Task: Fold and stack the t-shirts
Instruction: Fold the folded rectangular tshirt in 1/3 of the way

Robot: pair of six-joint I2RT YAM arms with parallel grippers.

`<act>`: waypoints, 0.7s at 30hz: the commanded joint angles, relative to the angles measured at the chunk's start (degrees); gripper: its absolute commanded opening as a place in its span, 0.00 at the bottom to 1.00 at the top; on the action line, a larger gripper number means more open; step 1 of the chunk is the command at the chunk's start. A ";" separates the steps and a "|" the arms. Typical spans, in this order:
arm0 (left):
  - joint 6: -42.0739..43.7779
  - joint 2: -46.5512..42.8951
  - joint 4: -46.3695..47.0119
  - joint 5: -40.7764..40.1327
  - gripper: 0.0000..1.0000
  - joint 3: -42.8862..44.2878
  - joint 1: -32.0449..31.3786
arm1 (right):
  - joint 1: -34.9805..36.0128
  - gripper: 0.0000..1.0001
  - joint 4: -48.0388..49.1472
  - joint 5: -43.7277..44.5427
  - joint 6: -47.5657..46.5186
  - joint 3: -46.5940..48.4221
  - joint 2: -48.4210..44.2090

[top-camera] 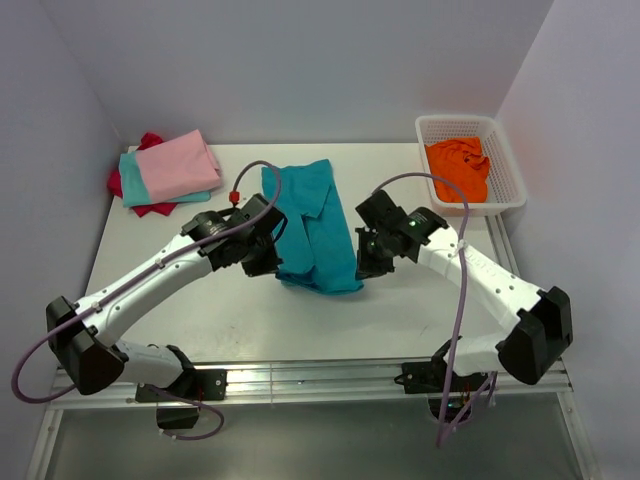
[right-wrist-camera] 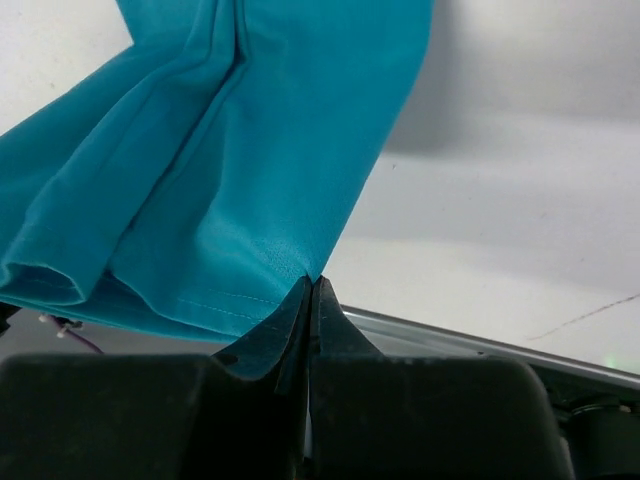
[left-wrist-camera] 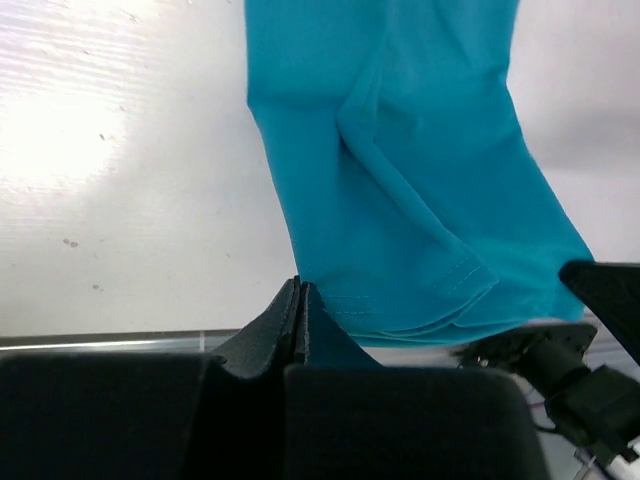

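Observation:
The teal t-shirt (top-camera: 312, 225) lies as a long folded strip down the middle of the table, its near end lifted. My left gripper (top-camera: 273, 263) is shut on the strip's near left corner; the left wrist view shows the fingertips (left-wrist-camera: 298, 292) pinching the teal hem (left-wrist-camera: 400, 180). At the near right corner my right gripper (top-camera: 363, 268) is shut too, its jaws (right-wrist-camera: 312, 285) closed on the edge of the teal cloth (right-wrist-camera: 230, 150). A folded pink t-shirt (top-camera: 178, 165) tops a stack at the back left, over a light aqua one (top-camera: 130, 182) and a red one (top-camera: 150, 140).
A white mesh basket (top-camera: 512, 172) at the back right holds a crumpled orange t-shirt (top-camera: 460, 168). Walls close in the table on the left, back and right. A metal rail (top-camera: 320, 375) runs along the near edge between the arm bases.

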 commanded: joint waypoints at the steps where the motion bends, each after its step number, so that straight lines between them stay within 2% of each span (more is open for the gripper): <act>1: 2.55 1.38 0.05 -0.07 0.00 2.64 2.57 | -1.41 0.00 -1.45 2.20 -3.43 5.07 2.88; 10: 9.57 10.25 4.70 1.69 0.00 7.65 10.20 | -7.04 0.00 -1.71 1.77 -8.88 18.68 16.24; 14: 15.19 20.68 6.99 3.54 0.00 14.40 15.48 | -9.68 0.00 -2.76 0.89 -10.29 29.84 29.56; 15: 16.16 23.07 7.17 3.71 0.00 16.08 17.58 | -10.03 0.00 -3.64 0.71 -10.47 35.88 32.39; 16: 16.87 25.53 7.17 3.45 0.06 18.01 18.56 | -10.81 0.04 -4.51 1.32 -10.29 39.42 38.60; 17: 18.62 30.69 7.78 3.54 0.22 21.51 19.53 | -11.08 0.22 -5.92 1.76 -10.38 43.37 41.97; 18: 19.50 33.26 8.22 4.15 0.66 23.20 21.36 | -11.43 0.89 -8.71 2.98 -10.29 51.24 45.31; 19: 20.21 35.90 8.40 4.15 0.89 25.21 22.34 | -11.79 1.00 -10.40 3.86 -10.29 55.49 48.56; 20: 20.91 40.88 7.61 4.07 0.99 29.59 23.31 | -12.57 1.00 -12.50 4.31 -9.60 59.54 54.25; 21: 21.01 43.11 6.82 3.63 1.00 31.80 24.88 | -12.93 1.00 -15.22 4.05 -9.33 65.32 56.40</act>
